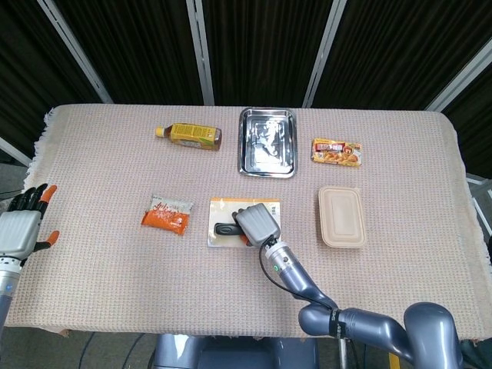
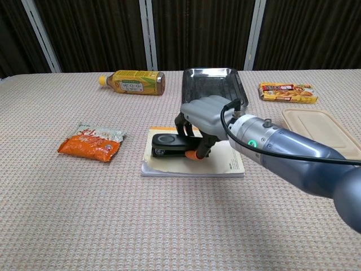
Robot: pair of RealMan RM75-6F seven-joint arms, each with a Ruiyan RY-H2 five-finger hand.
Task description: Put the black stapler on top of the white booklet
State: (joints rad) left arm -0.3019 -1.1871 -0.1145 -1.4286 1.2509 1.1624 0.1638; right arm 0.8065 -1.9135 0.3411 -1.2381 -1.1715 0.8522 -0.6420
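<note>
The white booklet (image 1: 231, 240) (image 2: 225, 166) lies flat near the table's middle, with an orange strip along its far edge. Over its left half is the black stapler (image 1: 225, 228) (image 2: 167, 143), lying lengthwise and pointing left. My right hand (image 1: 257, 224) (image 2: 210, 120) grips the stapler's right end, fingers wrapped around it; whether the stapler touches the booklet I cannot tell. My left hand (image 1: 21, 225) hovers off the table's left edge with its fingers apart and nothing in it; it shows only in the head view.
An orange snack packet (image 1: 167, 213) (image 2: 91, 141) lies left of the booklet. At the back are a tea bottle (image 1: 189, 136) (image 2: 133, 82), a steel tray (image 1: 267, 142) (image 2: 212, 87) and a curry box (image 1: 336, 151) (image 2: 287, 92). A beige lidded container (image 1: 341, 216) (image 2: 321, 127) sits right of the booklet.
</note>
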